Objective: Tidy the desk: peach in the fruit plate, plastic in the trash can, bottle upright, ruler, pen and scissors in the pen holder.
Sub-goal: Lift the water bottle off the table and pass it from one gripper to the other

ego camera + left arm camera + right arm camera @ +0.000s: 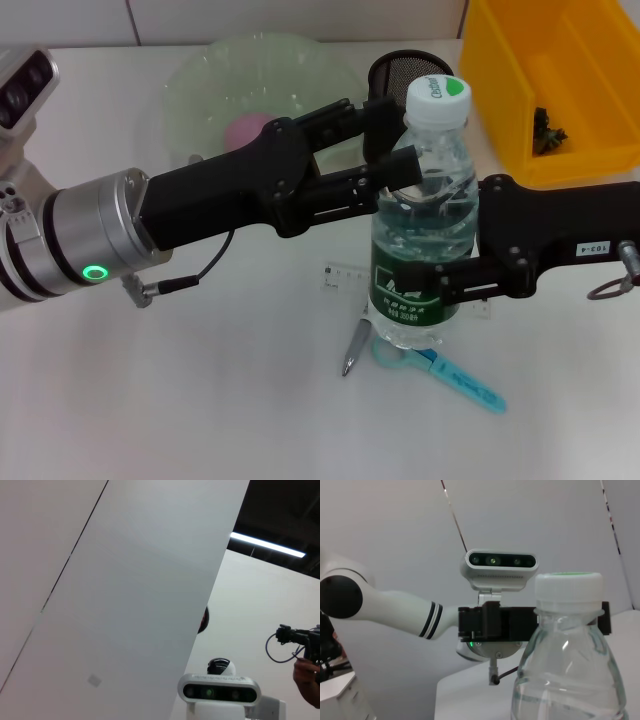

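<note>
Item 1, step in hand: bottle upright. The bottle (424, 215) stands vertical at centre frame in the head view, white cap with green top uppermost, base held above the white counter (200, 400). It appears to hang partly over the ruler (345, 277) and above the scissors (440, 370), whose blue handle and ring show just below its base.

Item 2, my right hand (470, 270): enters from the right edge, fingers pinching the bottle at its green label band. I judge the grip firm; contact shows on the near side.

Item 3, my left hand (385, 150): reaches in from the left, its 2 fingers spread on either side of the bottle's shoulder, 1 finger lying against or just before the clear wall. Not closed on it, as far as I can tell.

Item 4, remaining stock: pen (355, 345) lying lower centre, beside the bottle's base; pen holder (395, 72), dark mesh, behind the bottle at upper centre; peach (245, 130) already in the fruit plate (215, 75), upper left; yellow trash can (530, 80), upper right.

Item 5, next move, my judgement: keep holding the bottle up while my left hand moves to its cap. Then set it down, withdraw both hands sideways and collect ruler, pen, scissors.
</note>
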Motion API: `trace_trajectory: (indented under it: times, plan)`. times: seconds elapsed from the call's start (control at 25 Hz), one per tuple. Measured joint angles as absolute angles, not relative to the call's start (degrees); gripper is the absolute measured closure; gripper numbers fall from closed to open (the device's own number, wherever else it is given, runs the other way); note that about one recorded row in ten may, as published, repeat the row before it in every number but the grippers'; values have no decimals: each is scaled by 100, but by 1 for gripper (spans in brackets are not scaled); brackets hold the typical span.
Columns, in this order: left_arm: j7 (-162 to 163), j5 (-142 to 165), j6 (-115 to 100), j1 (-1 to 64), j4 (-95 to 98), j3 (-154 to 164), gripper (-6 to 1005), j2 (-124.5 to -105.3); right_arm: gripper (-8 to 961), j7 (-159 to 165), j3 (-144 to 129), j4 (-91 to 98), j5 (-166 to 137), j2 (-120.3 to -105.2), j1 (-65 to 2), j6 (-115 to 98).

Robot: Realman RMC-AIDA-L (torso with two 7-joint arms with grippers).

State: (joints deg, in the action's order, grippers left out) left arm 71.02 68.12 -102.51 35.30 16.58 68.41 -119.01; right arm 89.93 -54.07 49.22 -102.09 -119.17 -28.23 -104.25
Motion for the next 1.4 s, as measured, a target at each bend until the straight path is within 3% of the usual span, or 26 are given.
trace_trajectory:
  times: [1.12,1.4]
  plan:
    - [7138,6795,-10005,3630,1894,7023,271,-11900,192,9376,-6030,5117,-10257,-11918,-3025,-10160]
    - [7203,6795,-9849,3670,1917,7075,396,-11895,191,9394,-6039,5141,-10260,-11918,-3032,-10172]
